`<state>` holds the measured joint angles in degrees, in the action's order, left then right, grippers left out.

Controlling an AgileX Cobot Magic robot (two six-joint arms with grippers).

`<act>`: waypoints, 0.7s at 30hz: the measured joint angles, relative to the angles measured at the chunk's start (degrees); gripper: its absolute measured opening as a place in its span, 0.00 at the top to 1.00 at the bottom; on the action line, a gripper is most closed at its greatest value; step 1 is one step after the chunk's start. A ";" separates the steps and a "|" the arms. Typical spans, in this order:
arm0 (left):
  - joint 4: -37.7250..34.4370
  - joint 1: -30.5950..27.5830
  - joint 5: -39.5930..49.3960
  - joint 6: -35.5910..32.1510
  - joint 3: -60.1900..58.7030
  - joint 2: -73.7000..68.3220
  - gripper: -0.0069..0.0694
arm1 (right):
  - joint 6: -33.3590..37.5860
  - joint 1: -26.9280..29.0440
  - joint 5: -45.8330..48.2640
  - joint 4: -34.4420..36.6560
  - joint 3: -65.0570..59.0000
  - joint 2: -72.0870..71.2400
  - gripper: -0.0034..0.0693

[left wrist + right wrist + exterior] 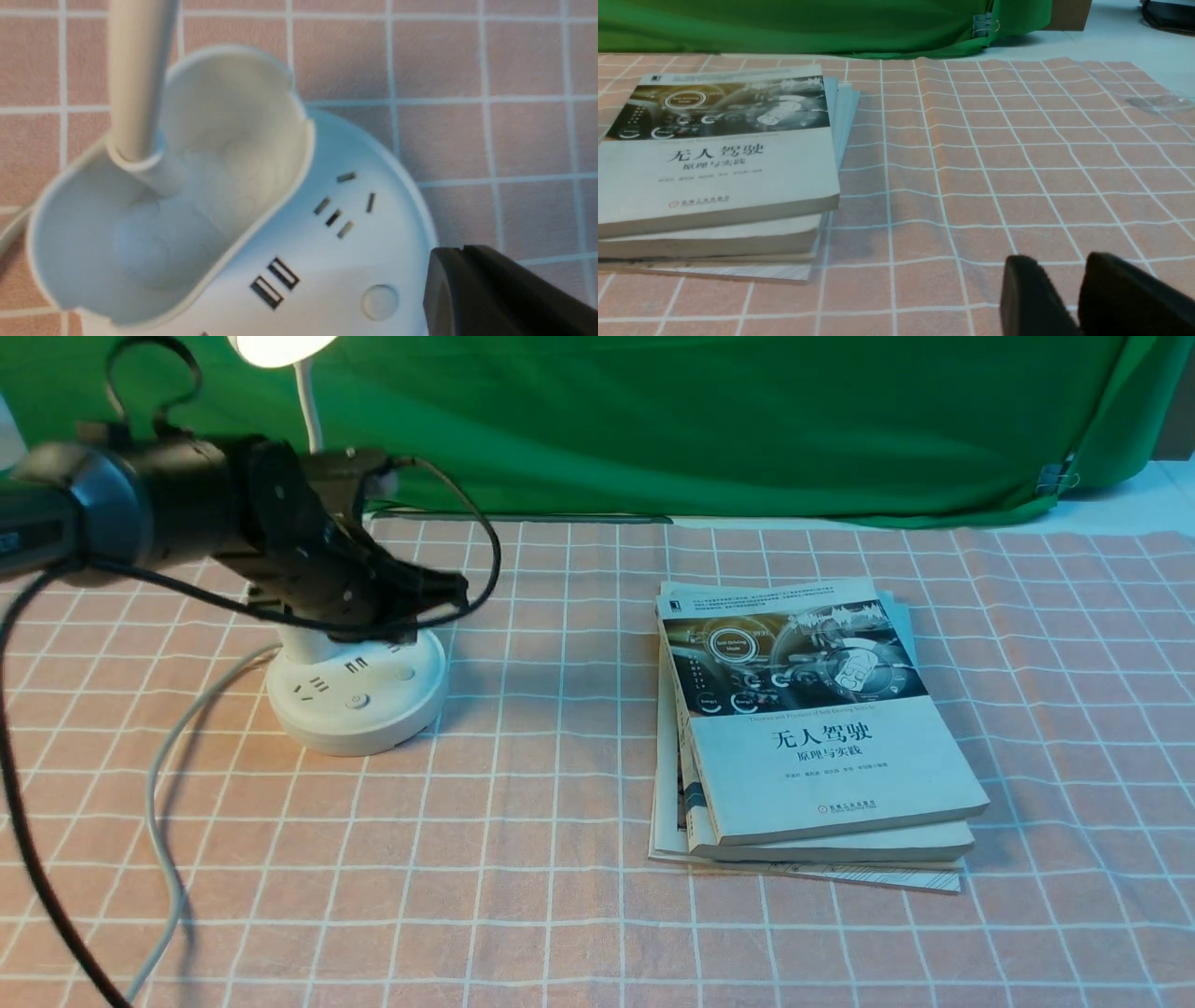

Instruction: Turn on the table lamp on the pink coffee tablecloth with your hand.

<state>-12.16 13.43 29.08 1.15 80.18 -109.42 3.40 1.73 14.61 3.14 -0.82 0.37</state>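
**A:** Background: green backdrop cloth (709, 420); surface: pink coffee tablecloth (560, 859) with a white grid; stack of books (812, 728) right of centre. Lamp position?

**B:** Table lamp (359, 695) stands on the cloth at the robot's left, well apart from the books; grey cord (159, 821) runs off the base toward the near edge; thin neck (308, 411) rises to the lamp head (280, 347), partly cut off by the frame.

**A:** Tool state?

**B:** Left gripper (439, 590) hangs just above the far side of the base, over the sockets. The left wrist view shows only one dark finger (490, 294) beside a round button (379, 301); the jaws are together, nothing between them; contact with the button, cannot tell. Right gripper (1059, 268) sits well above bare cloth near the books; jaws slightly apart, nothing between them.

**A:** Progress?

**B:** The head glows bright white in the front view; judged: lamp is on, so the switching step looks done. Remaining, as a judgement: lift the left arm clear of the base without snagging the neck or cup holder (187, 186).
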 joint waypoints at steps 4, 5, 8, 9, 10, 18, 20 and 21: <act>-3.78 0.00 2.96 -1.15 0.00 2.59 0.88 | 0.00 0.00 0.06 0.00 0.00 0.00 0.63; -4.61 0.06 4.13 -1.59 -0.30 2.64 0.88 | 0.00 0.00 0.06 0.00 0.00 0.00 0.63; -7.98 0.79 6.55 -5.32 -2.67 2.84 0.88 | 0.00 0.00 0.06 0.00 0.00 0.00 0.63; -9.90 1.29 6.91 -7.30 -4.39 3.19 0.88 | 0.00 0.00 0.06 0.00 0.00 0.00 0.63; -12.74 1.84 7.41 -9.87 -6.71 3.73 0.88 | 0.00 0.00 0.06 0.00 0.00 0.00 0.63; -31.67 4.00 8.28 -27.82 -22.20 21.22 0.88 | 0.00 0.00 0.01 0.00 0.00 0.00 0.63; -31.91 4.00 6.45 -31.97 -26.63 32.98 0.88 | 0.00 0.00 0.01 0.00 0.00 0.00 0.63; -30.11 4.00 5.44 -32.46 -27.89 38.08 0.88 | 0.00 0.00 0.01 0.00 0.00 0.00 0.63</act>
<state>-42.27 17.44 34.52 -31.31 52.29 -71.34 3.40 1.73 14.62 3.14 -0.82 0.37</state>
